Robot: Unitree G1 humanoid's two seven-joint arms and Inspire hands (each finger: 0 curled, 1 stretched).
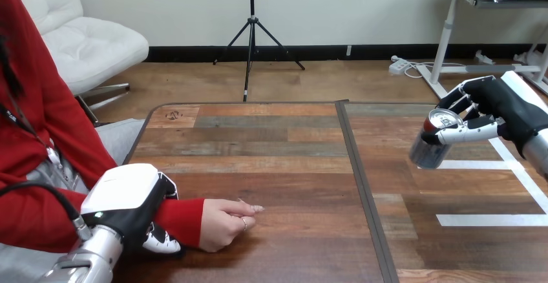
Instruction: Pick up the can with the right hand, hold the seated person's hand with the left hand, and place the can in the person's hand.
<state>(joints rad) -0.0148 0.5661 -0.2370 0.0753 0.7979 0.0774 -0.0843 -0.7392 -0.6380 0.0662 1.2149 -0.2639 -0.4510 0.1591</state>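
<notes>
My right hand (501, 105) is at the right of the table, its fingers and thumb curled round a dark can (434, 142) with a silver top. The can is tilted and held above the tabletop. The person's hand (226, 221) rests on the wooden table (271, 167) at the lower left, loosely closed, with fingers pointing right. My left hand (126, 199) is clasped over the person's red-sleeved wrist (181, 218). Its fingers go over the top and its thumb (160, 241) shows below the sleeve. The can is far to the right of the person's hand.
A dark seam (363, 192) runs front to back across the table between the can and the person's hand. White tape lines (491, 219) mark the right part of the tabletop. The person sits at the left edge.
</notes>
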